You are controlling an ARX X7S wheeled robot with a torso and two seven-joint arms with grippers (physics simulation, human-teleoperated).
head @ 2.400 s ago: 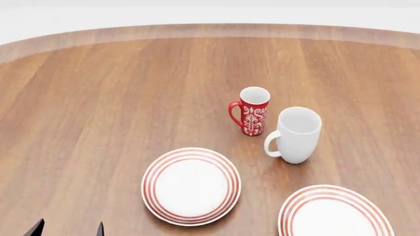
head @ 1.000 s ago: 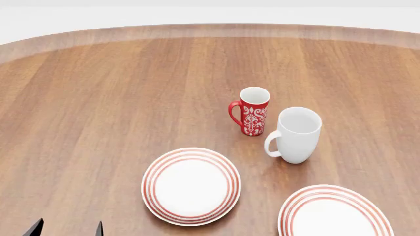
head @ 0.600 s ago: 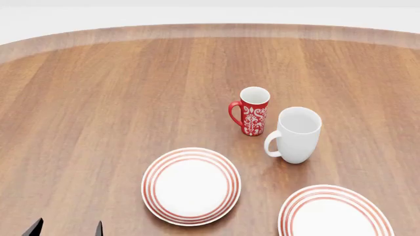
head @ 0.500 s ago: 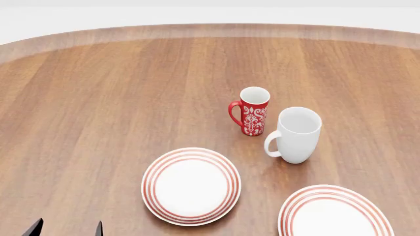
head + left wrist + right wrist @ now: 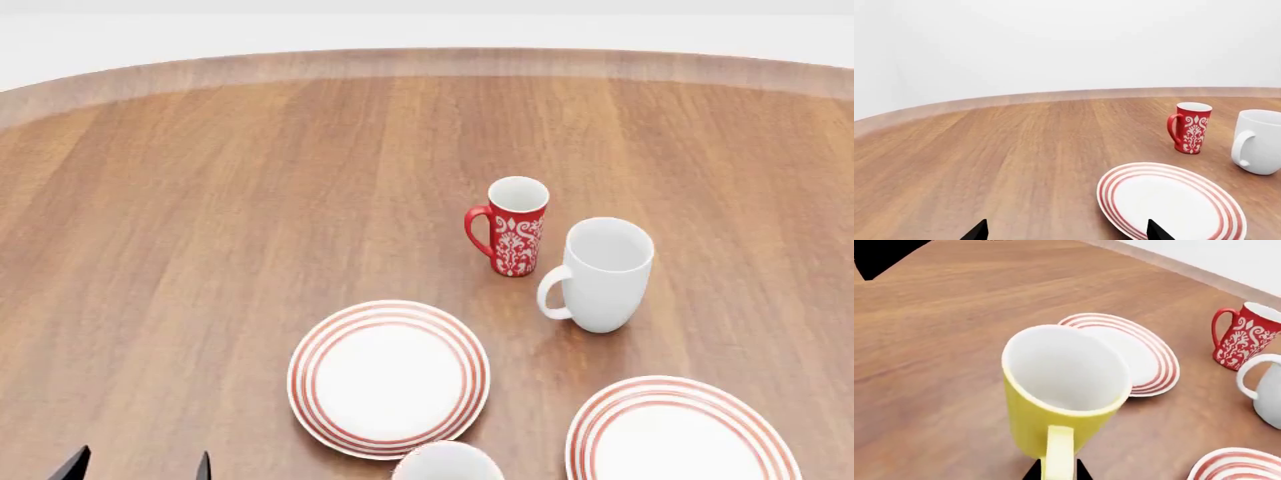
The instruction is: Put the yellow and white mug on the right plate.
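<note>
Yellow and white mug (image 5: 1064,400) had just entered the head view at its lower edge, beside the left plate (image 5: 388,378), suggesting carriage toward the right plate (image 5: 681,435) had begun. The left gripper (image 5: 1064,232) hung spread and empty. The right gripper's (image 5: 1057,471) fingers flanked the handle, apparently clenched on it.

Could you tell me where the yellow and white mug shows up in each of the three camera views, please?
Left wrist view: not in it.
Head view: only the white rim of the yellow and white mug shows at the bottom edge, just below the left plate.
Right wrist view: it fills the centre, handle toward the camera.
Shared landmark: the red patterned mug, seen in all three views.
</note>
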